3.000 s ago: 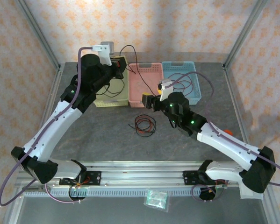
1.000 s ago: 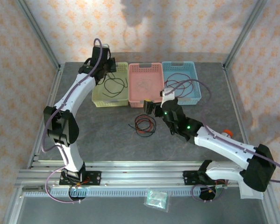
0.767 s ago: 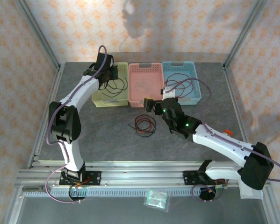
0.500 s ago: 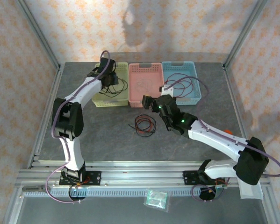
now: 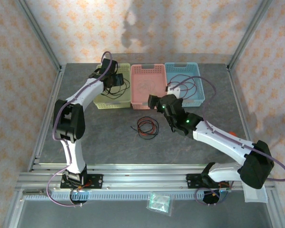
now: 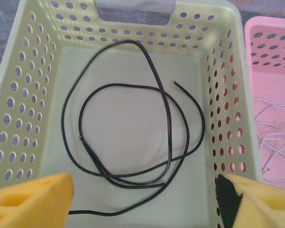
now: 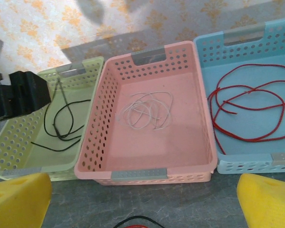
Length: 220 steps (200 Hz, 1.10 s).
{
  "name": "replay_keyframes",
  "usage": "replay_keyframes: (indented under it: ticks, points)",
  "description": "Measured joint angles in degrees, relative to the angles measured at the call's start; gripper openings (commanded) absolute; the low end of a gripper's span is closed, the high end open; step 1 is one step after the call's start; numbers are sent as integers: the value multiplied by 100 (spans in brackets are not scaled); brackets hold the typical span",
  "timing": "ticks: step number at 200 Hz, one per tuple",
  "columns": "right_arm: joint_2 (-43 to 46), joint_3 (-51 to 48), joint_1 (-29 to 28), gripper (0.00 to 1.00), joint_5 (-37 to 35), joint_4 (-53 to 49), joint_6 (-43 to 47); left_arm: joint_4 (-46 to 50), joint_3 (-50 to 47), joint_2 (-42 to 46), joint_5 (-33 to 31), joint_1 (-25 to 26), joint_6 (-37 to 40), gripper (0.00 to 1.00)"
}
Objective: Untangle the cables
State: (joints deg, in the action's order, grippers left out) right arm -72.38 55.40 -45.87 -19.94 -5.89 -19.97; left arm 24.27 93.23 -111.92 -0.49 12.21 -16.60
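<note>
the grey surface (image 5: 109,137) carried three baskets in a row at its far side: a pale green basket (image 5: 113,105) on the left, a pink basket (image 5: 141,105) in the middle and a blue basket (image 5: 199,97) on the right, standing side by side. the left hand (image 5: 114,80) hung over the green basket with its yellow pads (image 6: 28,199) spread wide and nothing between them. the right hand (image 5: 153,101) hovered at the near edge of the pink basket, also wide open and holding nothing. a small tangle of red and black cables (image 5: 147,127) lay on the bare surface, near the pink basket and just left of the right arm. a black cable (image 6: 167,109) lay in loose loops on the green basket's floor. a red cable (image 7: 256,109) was looped in the blue basket, and a thin pale cable (image 7: 147,110) lay in the pink one.
</note>
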Motion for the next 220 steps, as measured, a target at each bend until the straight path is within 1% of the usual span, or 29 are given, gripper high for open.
replay_keyframes:
  ticks: [20,51,70,85,102,131,142,158,185,220]
  points:
    - [-17,0,50,100,7,-24,-42,0,0,223,-2,0,15,96]
    - [-28,0,72,99,46,-26,-63,-90,-107,833,52,0,17,95]
    - [-44,0,131,93,181,-33,-50,-278,-494,1381,251,0,11,95]
    - [-96,0,168,87,291,-83,-48,-509,-1056,1937,459,17,-4,94]
    - [-221,2,184,80,452,-238,-103,-634,-1685,2496,544,118,-26,93]
    - [-413,2,181,69,863,-577,-83,-789,-2699,3261,610,616,-195,92]
    - [-474,0,181,63,979,-697,-114,-870,-3051,3469,608,839,-313,92]
    - [-616,2,179,58,1067,-922,-170,-981,-3534,3711,599,1137,-540,93]
    - [-1005,2,179,51,1150,-1346,-391,-1303,-4247,3897,457,1622,-960,94]
    - [-1482,-2,181,43,1377,-1604,-828,-2035,-5064,3980,299,2199,-1515,95]
